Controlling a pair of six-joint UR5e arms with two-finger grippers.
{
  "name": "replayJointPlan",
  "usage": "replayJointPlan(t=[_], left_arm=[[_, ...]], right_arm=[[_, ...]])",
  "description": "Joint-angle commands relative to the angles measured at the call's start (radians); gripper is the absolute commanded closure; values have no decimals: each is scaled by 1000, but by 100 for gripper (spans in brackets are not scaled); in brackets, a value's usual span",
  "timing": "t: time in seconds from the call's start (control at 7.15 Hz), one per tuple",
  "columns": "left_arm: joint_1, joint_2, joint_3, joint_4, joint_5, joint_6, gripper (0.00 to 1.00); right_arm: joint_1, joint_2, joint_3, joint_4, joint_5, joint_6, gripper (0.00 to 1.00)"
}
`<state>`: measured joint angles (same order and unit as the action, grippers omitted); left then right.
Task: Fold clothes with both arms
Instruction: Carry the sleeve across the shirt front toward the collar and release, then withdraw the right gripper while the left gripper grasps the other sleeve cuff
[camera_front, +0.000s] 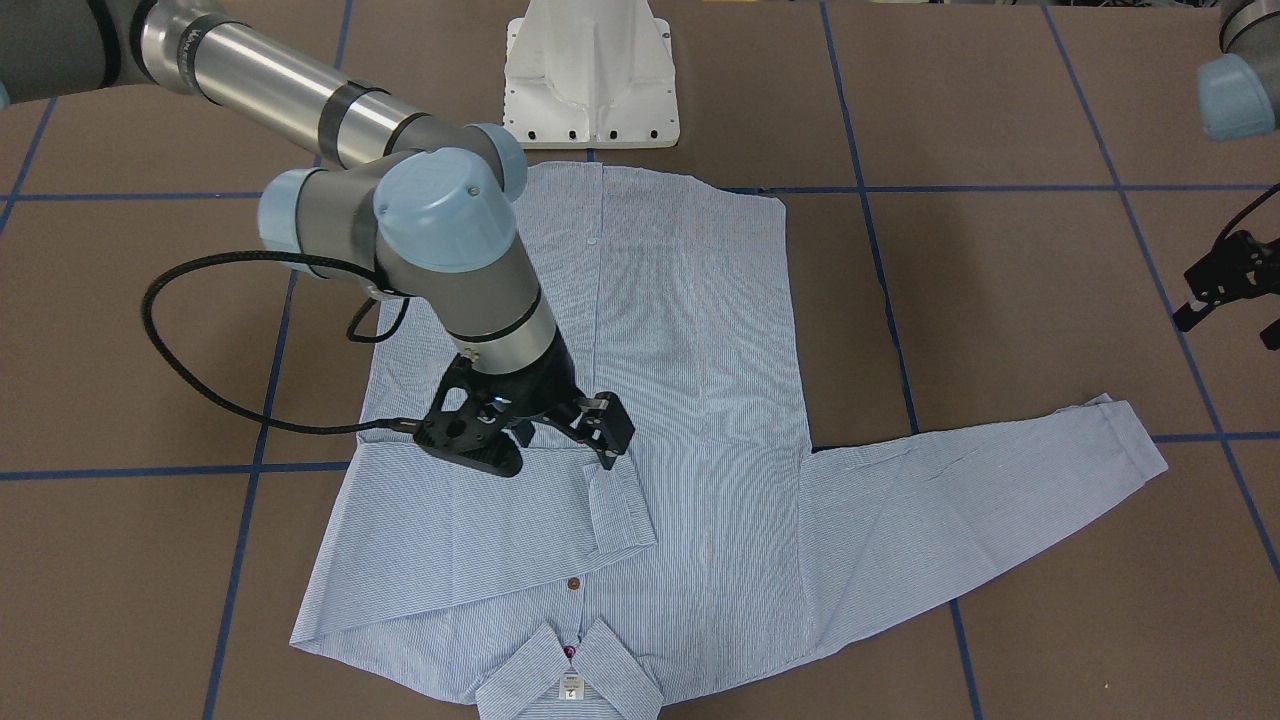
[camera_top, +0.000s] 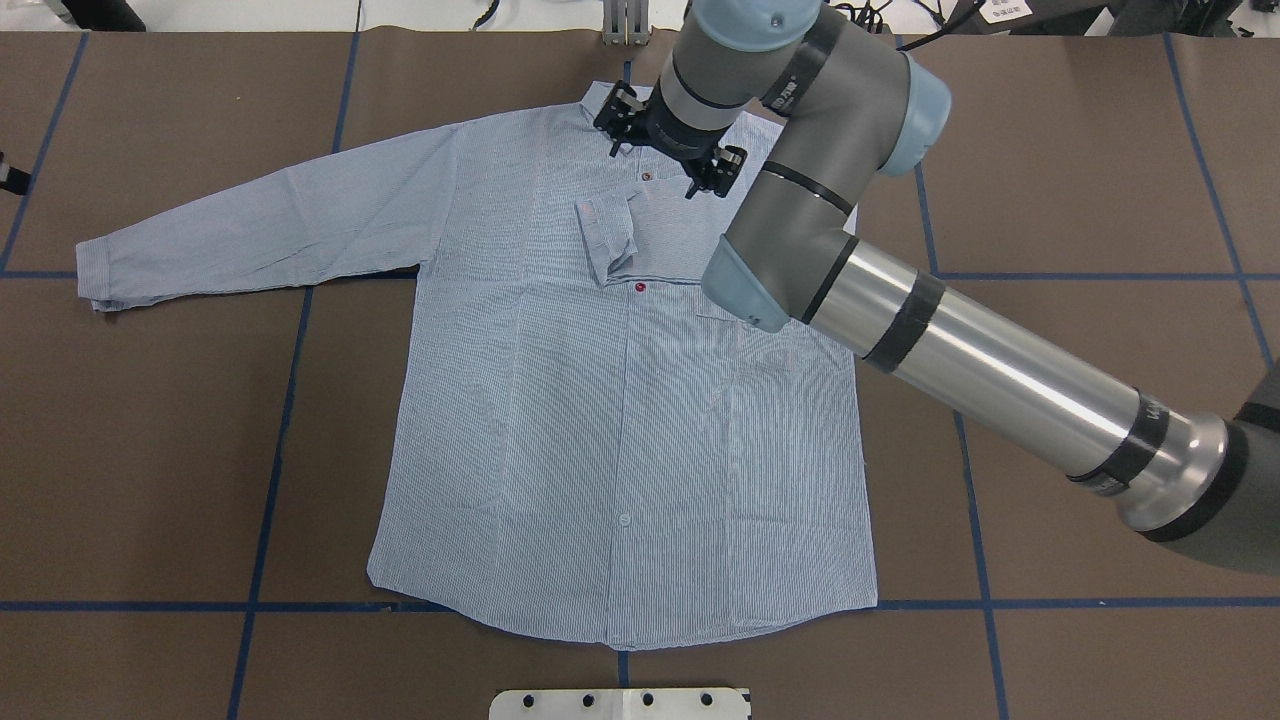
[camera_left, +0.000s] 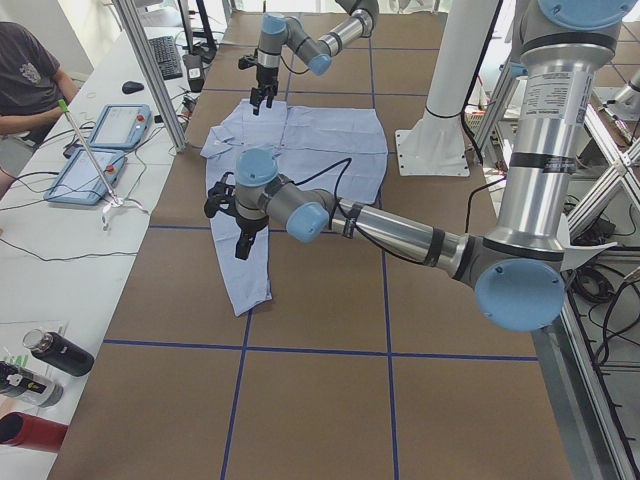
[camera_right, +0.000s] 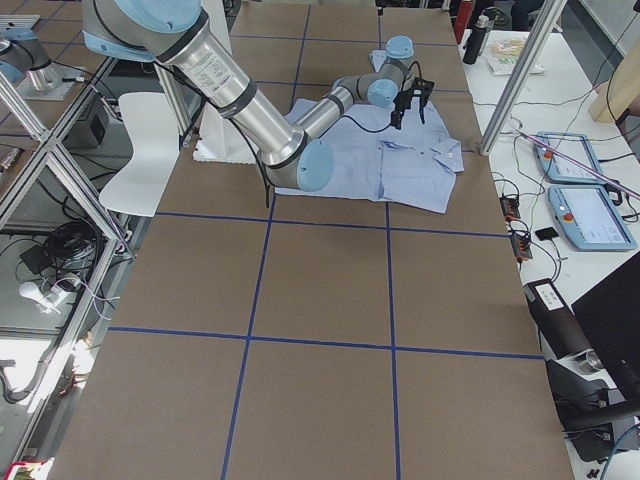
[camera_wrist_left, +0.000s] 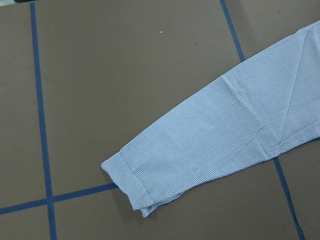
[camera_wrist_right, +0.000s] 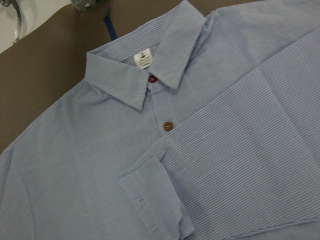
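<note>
The shirt (camera_top: 620, 430) lay flat and buttoned on the table (camera_top: 1050, 150), front up. Its collar (camera_wrist_right: 145, 75) and upper chest were directly beneath the right pincer (camera_top: 668, 140). That pincer hovered with its jaws spread wide and nothing between them. One sleeve (camera_top: 700, 225) lay folded across the chest, and its cuff (camera_top: 608, 235) rested just hem-side of the pincer, near the button line. We judged that this fold narrowed the garment on that side.

The other sleeve (camera_top: 270, 230) stretched out straight over bare table, well away from the right pincer and toward the left pincer (camera_front: 1225, 285). It looked placed so that arm could take its turn. The left pincer showed only partly at the picture's edge, but it was wide open. Its wrist camera looked down on that sleeve's cuff (camera_wrist_left: 130, 182).

The cloth was thin, with fine blue and white stripes and soft creases (it would slump, we thought, if lifted by one point). The cuffs and collar looked stiffer, being double-layered. A brown button (camera_wrist_right: 168, 126) sat below a red one (camera_wrist_right: 153, 78).
</note>
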<state>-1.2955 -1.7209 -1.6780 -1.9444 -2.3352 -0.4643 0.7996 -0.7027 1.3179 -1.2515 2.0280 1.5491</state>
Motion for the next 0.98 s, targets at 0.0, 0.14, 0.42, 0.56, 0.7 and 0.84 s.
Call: replayJointPlan(t=[0.0,0.14,0.42,0.56,0.7,0.84], left_arm=[[65,-43,166,-138,83,-138,0],[79,-45,284,-274,83,-230,1],[99,18,386,-556,89,-428,5],[126,39,397,-577,93,-450,8],[151,40,411,-581,126,-476,10],[189,40,412,-582,148,-516,12]], right_arm=[[110,-182,98,4,121,-9,1],[122,-205,98,4,118,-15,1],[136,-222,96,4,113,-62,1],[139,-224,96,4,113,-70,1],[141,-225,98,4,113,-70,1],[142,-231,98,4,107,-70,1]])
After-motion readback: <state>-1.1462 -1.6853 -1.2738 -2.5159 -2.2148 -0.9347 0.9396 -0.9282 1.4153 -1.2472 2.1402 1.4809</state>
